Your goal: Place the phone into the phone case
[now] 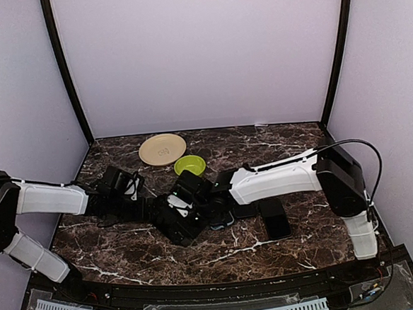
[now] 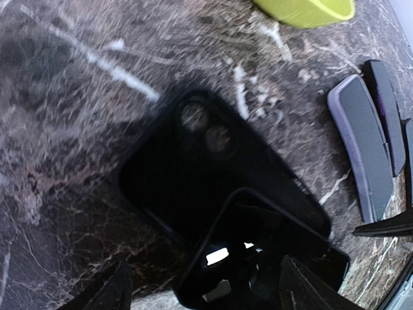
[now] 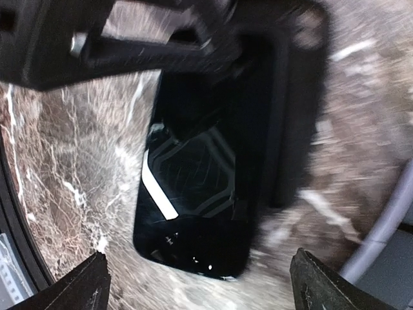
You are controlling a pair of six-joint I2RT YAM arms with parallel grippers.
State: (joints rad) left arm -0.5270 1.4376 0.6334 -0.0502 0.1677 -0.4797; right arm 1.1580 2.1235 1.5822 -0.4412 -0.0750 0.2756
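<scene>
**Phone partly over its case, both sets of fingers open — seating not yet confirmed**

Nearest, on the near side of the green bowl (image 1: 189,165), the black phone (image 2: 193,174) lies partly over its case on the marble tabletop (image 1: 128,253). The case's twin camera holes face up in the left wrist view. The left fingers (image 2: 113,292) stand spread wide over it and hold nothing. The right fingers (image 3: 80,287) stand equally wide to either side of it, without contact.

The phone case (image 2: 358,139), black, lies on the bowl's near side, partly under this phone. Its face is dark; whether a handset already sits in it cannot be told.

Assessment: the step in hand appears to be fitting the phone into the case. The next move calls for one set of fingers to close across the phone's long edges, lift it, and match its camera corner to the cutout while the other steadies the soft shell.

Beyond the bowl, just to its left, sits a tan plate (image 1: 162,149) — its centre mark is too small to read. No brand or label is legible anywhere.
</scene>
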